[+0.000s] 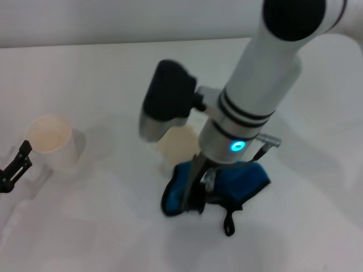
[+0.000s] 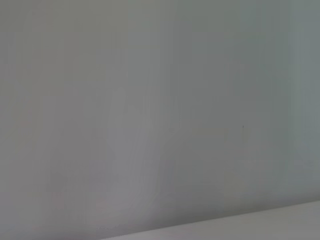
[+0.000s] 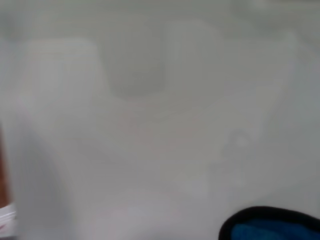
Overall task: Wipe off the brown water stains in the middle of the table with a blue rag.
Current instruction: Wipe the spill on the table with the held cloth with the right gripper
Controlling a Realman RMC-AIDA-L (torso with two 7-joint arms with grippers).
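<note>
The brown water stains [image 1: 177, 144] show as a tan blotch in the middle of the white table [image 1: 96, 226], partly hidden behind my right wrist. The blue rag [image 1: 247, 181], with black edging and a black loop [image 1: 228, 222], lies bunched on the table just in front of the blotch, touching its near edge. My right gripper [image 1: 197, 194] points down into the rag and is shut on it. A corner of the rag also shows in the right wrist view [image 3: 272, 230]. My left gripper [image 1: 16, 165] is parked at the left edge, beside the cup.
A white paper cup [image 1: 54, 140] stands on the left of the table, close to my left gripper. The right arm's white forearm [image 1: 266, 79] reaches in from the upper right. The left wrist view shows only a plain grey surface.
</note>
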